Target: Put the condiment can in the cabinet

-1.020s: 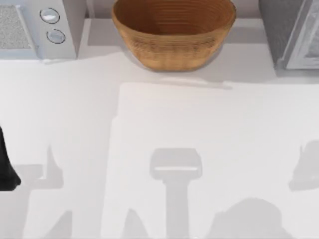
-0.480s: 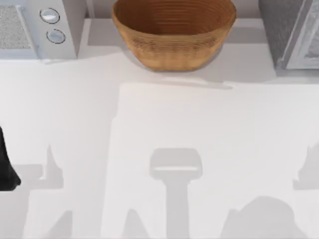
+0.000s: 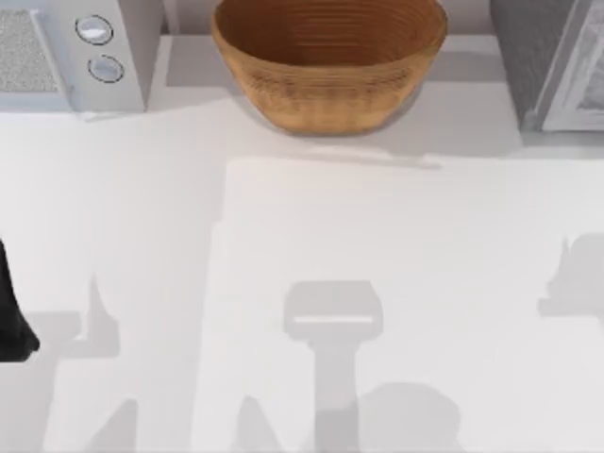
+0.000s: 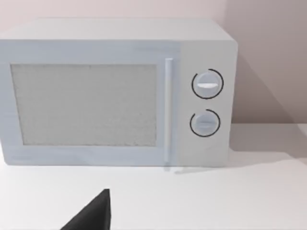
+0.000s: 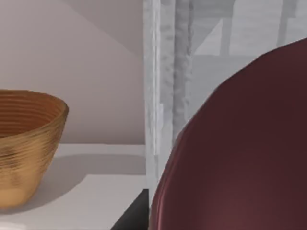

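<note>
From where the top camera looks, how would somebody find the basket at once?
Start at the table's far edge. The woven basket stands in the middle, between the white microwave at left and the grey cabinet at right. It alone is round, brown and open-topped.

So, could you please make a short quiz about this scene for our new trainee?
1. True or false: in the top view, the woven basket stands between the microwave and the cabinet.
2. In the right wrist view, what is nearest to the camera? A) the condiment can, with its maroon lid; B) a spoon; C) a plate.
3. Fill in: the left arm is at the table's left edge, and its wrist view faces the microwave, which has ___ round knobs.

Key: 1 true; 2 A; 3 two.
</note>
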